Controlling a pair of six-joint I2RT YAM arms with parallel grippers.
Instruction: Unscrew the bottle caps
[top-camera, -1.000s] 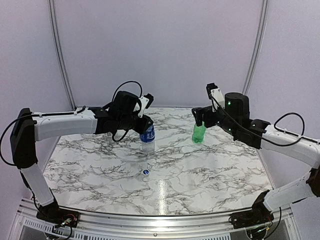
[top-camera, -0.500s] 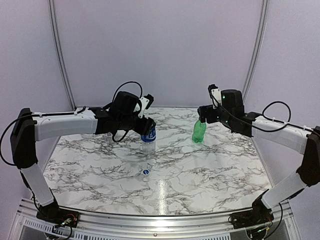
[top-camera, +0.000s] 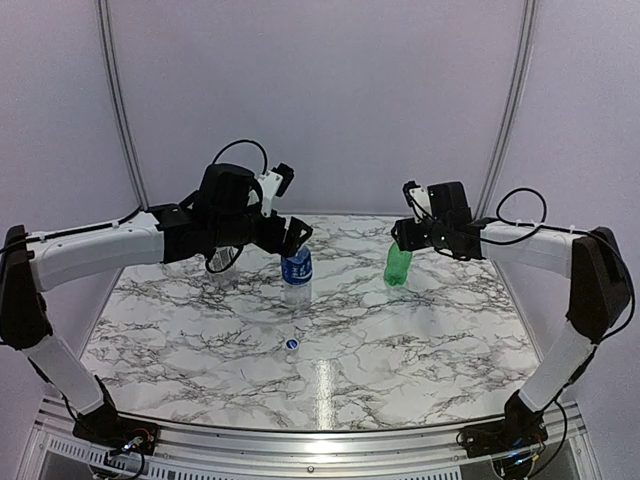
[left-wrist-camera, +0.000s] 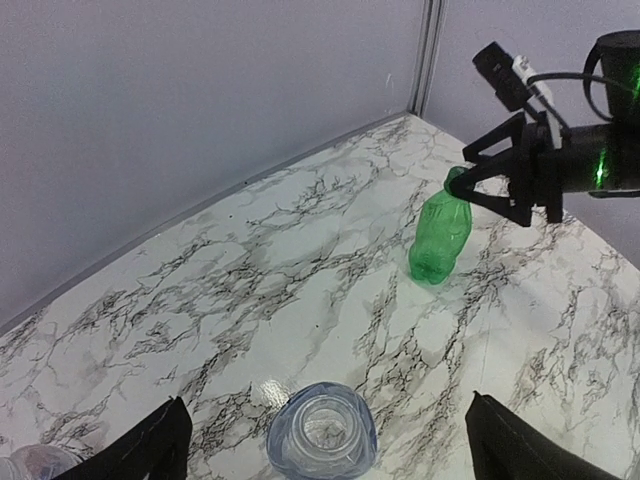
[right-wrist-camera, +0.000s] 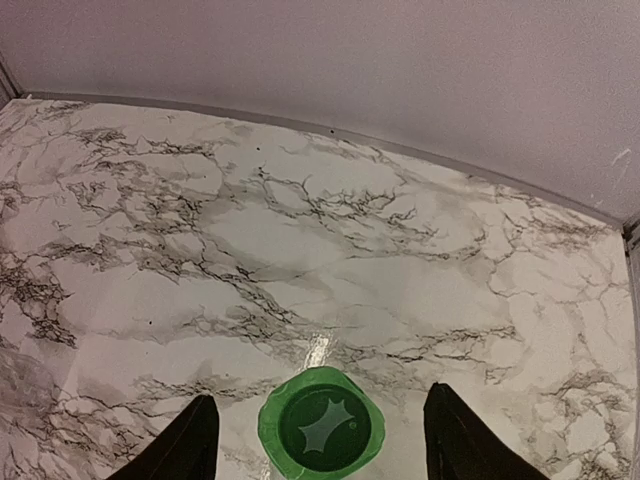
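Note:
The blue-label bottle (top-camera: 296, 274) stands upright at mid-table with its mouth uncapped (left-wrist-camera: 322, 432). A blue cap (top-camera: 291, 344) lies on the table in front of it. My left gripper (top-camera: 298, 237) hangs just above this bottle, open, its fingers (left-wrist-camera: 150, 447) wide on either side and touching nothing. The green bottle (top-camera: 398, 265) stands to the right with its green cap (right-wrist-camera: 322, 428) on. My right gripper (top-camera: 401, 238) is over it, open, with a finger (right-wrist-camera: 182, 442) on each side of the cap and a gap to each.
A clear bottle (left-wrist-camera: 30, 462) stands left of the blue-label one, mostly hidden behind my left arm. The marble table (top-camera: 400, 340) ends at a grey wall at the back and a metal rail at the front.
My left gripper has opened, let go of the blue-label bottle and risen above it. My right arm has swung in over the green bottle and its jaws have narrowed around the cap.

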